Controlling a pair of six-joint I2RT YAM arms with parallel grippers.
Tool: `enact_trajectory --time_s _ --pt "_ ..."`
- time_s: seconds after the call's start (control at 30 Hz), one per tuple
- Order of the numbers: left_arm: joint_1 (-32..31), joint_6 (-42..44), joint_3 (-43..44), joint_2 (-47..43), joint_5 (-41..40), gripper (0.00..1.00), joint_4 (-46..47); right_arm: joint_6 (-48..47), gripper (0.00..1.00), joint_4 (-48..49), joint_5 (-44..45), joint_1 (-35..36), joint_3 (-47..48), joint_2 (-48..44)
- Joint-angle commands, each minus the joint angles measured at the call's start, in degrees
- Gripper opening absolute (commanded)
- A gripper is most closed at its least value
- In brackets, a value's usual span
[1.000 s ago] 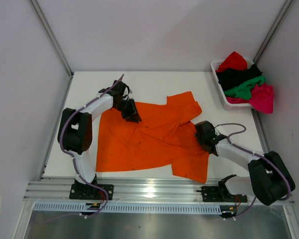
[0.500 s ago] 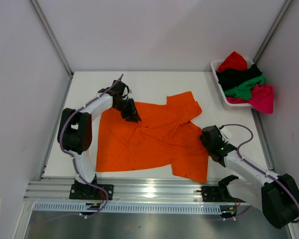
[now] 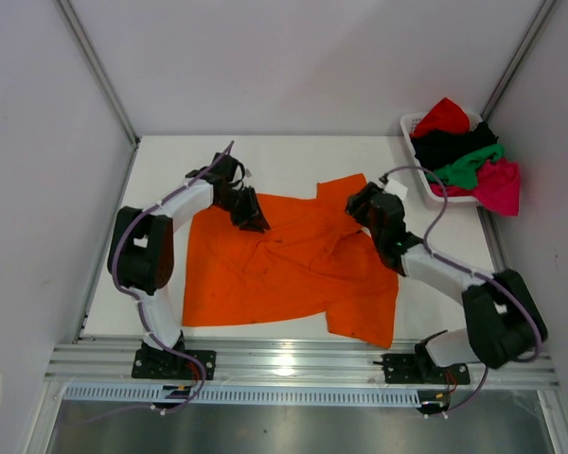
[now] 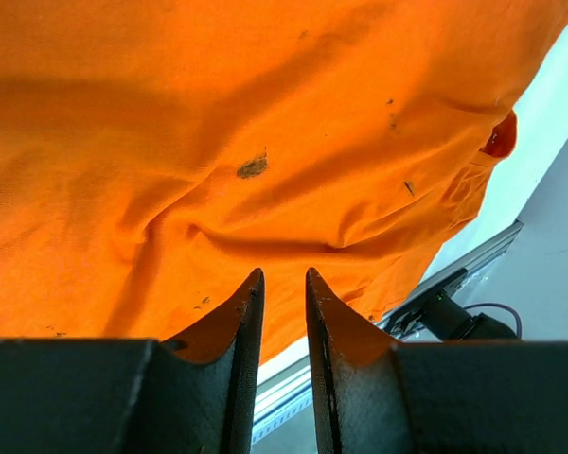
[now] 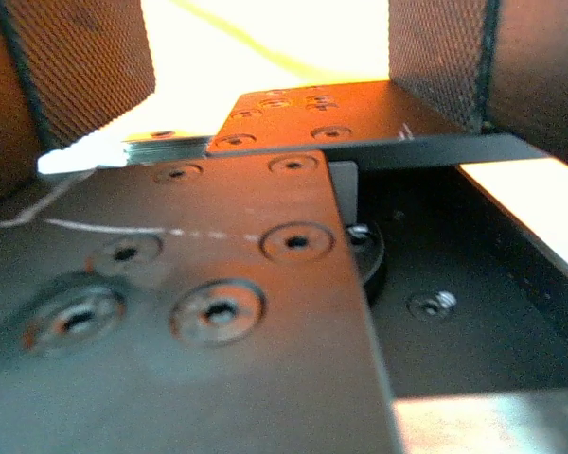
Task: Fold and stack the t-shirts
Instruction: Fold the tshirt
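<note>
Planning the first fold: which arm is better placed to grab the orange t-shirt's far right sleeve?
Right. The right gripper stands open at that sleeve of the orange t-shirt; the left gripper sits across the shirt at its far left part.

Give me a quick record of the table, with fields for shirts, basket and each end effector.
spread shirt: bright orange cloth t-shirt, open and wrinkled on the white table, unfolded
basket: white slatted plastic basket, far right corner, holds red shirt, black shirt, green shirt, magenta-pink shirt
left end effector: jaws nearly together at the orange shirt's far left edge; grip unclear
right end effector: open, by the far right sleeve
</note>
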Motion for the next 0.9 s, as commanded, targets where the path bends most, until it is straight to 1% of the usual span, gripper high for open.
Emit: enact_trajectory --time_s 0.0,0.07,0.1,0.2,0.23,0.33,0.6,0.77,0.87 --pt "-0.73 -0.71 -0.08 -3.59 1.16 0.27 1.44 -5.49 0.61 7.23 -4.92 -0.70 9.88 11.07" --pt "-1.00 -0.63 -0.08 -3.77 0.63 0.27 0.91 -5.58 0.60 7.58 -7.90 -0.97 13.93 15.75" --pt "-1.26 -0.54 -0.08 -4.03 0.20 0.27 0.74 -5.40 0.60 7.84 -8.44 -1.05 17.34 19.78" --pt "-1.52 -0.54 -0.26 -4.91 -0.16 0.27 0.47 -5.14 0.60 8.11 -9.93 -1.05 22.97 24.73" --pt "-1.53 -0.62 -0.34 -5.09 -0.33 0.27 0.47 -5.05 0.60 7.93 -10.20 -1.06 24.30 27.61" --pt "-1.88 -0.54 -0.52 -6.31 -0.69 0.27 0.30 -4.09 0.60 6.00 -10.72 -1.49 29.48 32.63" --pt "-2.23 -1.06 -2.36 -9.91 -0.95 0.27 0.38 -4.08 0.60 1.96 -11.52 -2.02 38.81 40.99" --pt "-3.28 -2.21 -4.30 -13.25 0.28 0.27 1.44 -1.81 0.60 -1.99 -9.15 -2.90 44.17 45.21" --pt "-3.63 -2.21 -4.30 -14.75 -0.07 0.27 0.83 1.80 0.60 -8.91 -5.82 -3.43 48.12 47.67"
